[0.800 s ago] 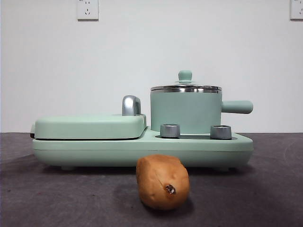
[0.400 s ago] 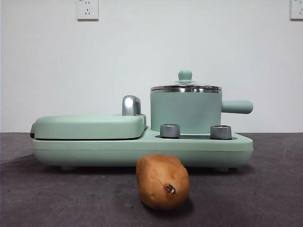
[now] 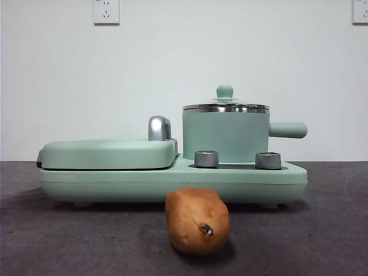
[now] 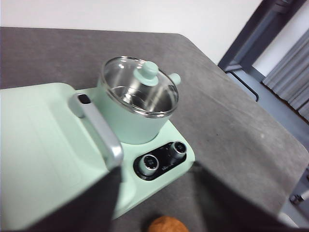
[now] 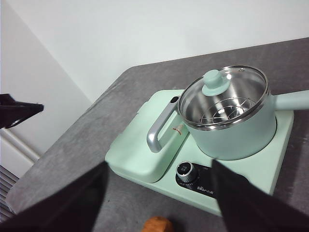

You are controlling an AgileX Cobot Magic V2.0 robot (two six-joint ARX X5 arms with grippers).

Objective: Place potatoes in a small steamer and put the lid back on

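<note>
My left gripper and my right gripper both hang high above the table with their jaws partly open and still opening and nothing between them, which I take as waiting with the whole job ahead. The potato lies on the dark table just in front of the green cooker base, apart from it, its spotted blunt end toward the front camera. The steamer pot sits on the base's right side, and the lid is on it, so the lid must come off before the potato can go in. The front view shows neither of my arms. My wrist views show what it cannot: through the glass, a bare steel inside with a wire rack. They catch only the potato's top edge.
</note>
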